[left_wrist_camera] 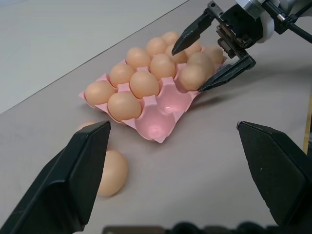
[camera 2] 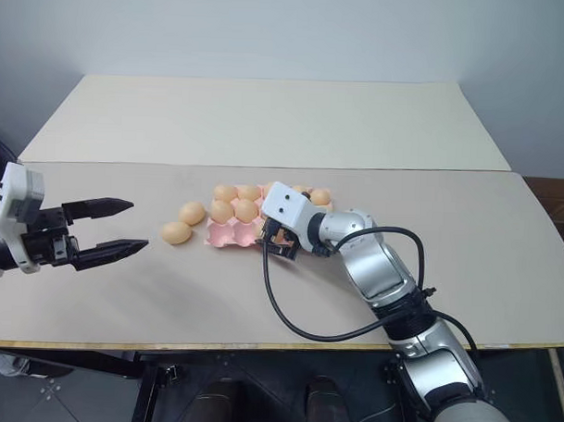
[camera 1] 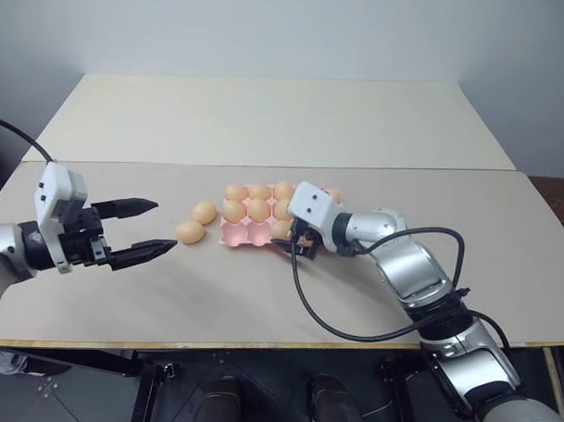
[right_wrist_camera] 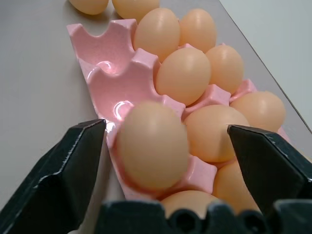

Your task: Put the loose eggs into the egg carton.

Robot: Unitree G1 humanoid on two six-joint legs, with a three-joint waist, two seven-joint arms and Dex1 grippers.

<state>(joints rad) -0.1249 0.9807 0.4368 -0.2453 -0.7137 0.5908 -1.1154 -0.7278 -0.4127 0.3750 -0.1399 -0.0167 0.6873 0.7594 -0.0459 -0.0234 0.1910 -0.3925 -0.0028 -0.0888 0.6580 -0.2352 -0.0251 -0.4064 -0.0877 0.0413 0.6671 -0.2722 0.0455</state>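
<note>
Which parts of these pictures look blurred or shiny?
Right wrist view: the nearest egg is soft and blurred, and the empty cups of the egg carton shine. Left wrist view: glare in an empty cup; the left hand's fingers are blurred.

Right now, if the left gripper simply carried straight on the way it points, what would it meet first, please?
Most likely the nearer loose egg on the table, just beyond the open left gripper; the egg carton lies farther along, though depth is hard to judge.

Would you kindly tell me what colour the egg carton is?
Pink; the egg carton shows best in the left wrist view.
</note>
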